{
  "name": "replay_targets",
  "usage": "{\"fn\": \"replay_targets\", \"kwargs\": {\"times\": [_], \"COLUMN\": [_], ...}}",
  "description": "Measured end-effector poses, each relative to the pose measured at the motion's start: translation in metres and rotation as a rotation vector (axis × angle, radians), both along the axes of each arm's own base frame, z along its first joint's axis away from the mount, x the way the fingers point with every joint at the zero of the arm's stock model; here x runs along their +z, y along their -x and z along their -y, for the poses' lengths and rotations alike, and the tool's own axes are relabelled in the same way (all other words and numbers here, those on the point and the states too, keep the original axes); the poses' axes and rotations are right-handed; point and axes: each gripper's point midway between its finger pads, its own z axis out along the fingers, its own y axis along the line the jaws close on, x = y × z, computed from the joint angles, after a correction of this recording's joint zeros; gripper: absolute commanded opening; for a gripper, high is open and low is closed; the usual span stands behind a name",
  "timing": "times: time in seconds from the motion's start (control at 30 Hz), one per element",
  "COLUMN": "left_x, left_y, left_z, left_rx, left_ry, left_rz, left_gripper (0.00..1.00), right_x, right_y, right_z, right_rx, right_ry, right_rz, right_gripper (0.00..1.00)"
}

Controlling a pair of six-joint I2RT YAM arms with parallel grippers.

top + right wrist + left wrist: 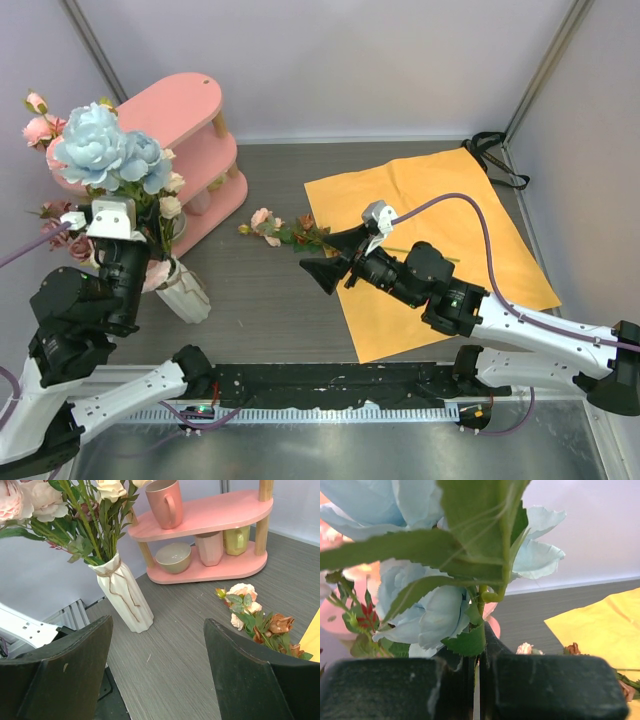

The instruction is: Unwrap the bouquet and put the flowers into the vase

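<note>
- Nearest the arm bases, on the left, the vase (pixel 186 292) stands on the table (pixel 270 310). It has twine at its neck and already holds pink and cream blooms.
- Just above it, the left gripper (pixel 108 222) has its jaws pressed together on the green stem of the pale-blue flowers (pixel 105 150). Their heads rise beyond the fingers, and whether the stem's end sits in the vase cannot be told.
- Right of centre, the right gripper (pixel 332 258) hovers with its fingers (pixel 55 675) spread wide and nothing between them, pointing left toward the vase.
- Just beyond it, the loose flowers (pixel 285 232) lie on the table, peach and cream heads on bare wood and stems reaching the orange sheet (pixel 450 200).
- That sheet lies spread flat over the right half.
- Farther back on the left stands a pink shelf (pixel 185 125), with a pink mug (pixel 165 502) on its middle tier and a bowl (pixel 173 557) below.
- At the far right corner, the black ribbon (pixel 495 155) touches the sheet's tip.
</note>
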Motion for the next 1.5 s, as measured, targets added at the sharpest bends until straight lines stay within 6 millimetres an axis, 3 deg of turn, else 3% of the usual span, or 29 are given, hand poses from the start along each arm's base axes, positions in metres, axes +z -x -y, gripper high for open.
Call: {"fn": "replay_targets", "kwargs": {"times": [0.43,0.7,1.0,1.1,1.2,1.33,1.43,1.5], "left_x": [-0.05,-0.064,-0.082,-0.089,-0.096,-0.102,-0.103,-0.103], "left_y": [0.0,0.005,0.002,0.001,0.001,0.007,0.013,0.017], "left_z": [-0.018,-0.026,-0.02,-0.018,-0.017,-0.018,-0.023,-0.024], "left_rx": [0.109,0.129,0.125,0.123,0.121,0.096,0.079,0.063], "left_ry": [0.073,0.129,0.143,0.148,0.158,0.21,0.268,0.306], "left_rz": [-0.06,-0.064,-0.097,-0.115,-0.132,-0.143,-0.14,-0.138], "left_gripper": [0.01,0.02,0.02,0.1,0.24,0.57,0.73,0.78], "right_x": [-0.004,-0.02,-0.028,-0.035,-0.048,-0.077,-0.094,-0.106], "right_y": [0.0,-0.003,-0.006,-0.008,-0.014,-0.027,-0.038,-0.046], "right_z": [0.0,-0.002,-0.001,0.0,0.005,0.015,0.025,0.035], "right_rx": [0.0,-0.009,-0.028,-0.04,-0.073,-0.143,-0.194,-0.224], "right_ry": [0.007,0.042,0.063,0.09,0.155,0.32,0.424,0.479], "right_rz": [-0.004,-0.021,-0.031,-0.033,-0.023,-0.006,-0.002,-0.013], "right_gripper": [0.8,0.8,0.8,0.8,0.81,0.84,0.85,0.85]}}
